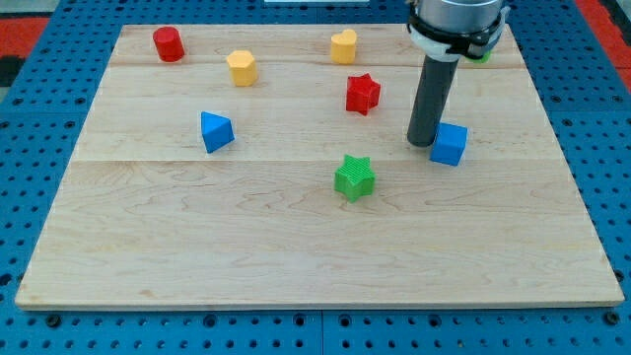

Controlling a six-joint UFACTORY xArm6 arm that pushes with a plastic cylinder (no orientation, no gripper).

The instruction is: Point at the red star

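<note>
Green star point(354, 177) nearest, blue cube point(450, 144) touching my tip point(422, 142), red star point(362, 94) beyond; no claw visible.

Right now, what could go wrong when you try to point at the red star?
My tip sits right beside the blue cube, at its left edge, so a careless start could shove it away. The red star lies up and to the view's left; if I slide too far, I might push it instead of pointing at it. The yellow heart sits just beyond the star, so an overshoot could bump that too.
</note>
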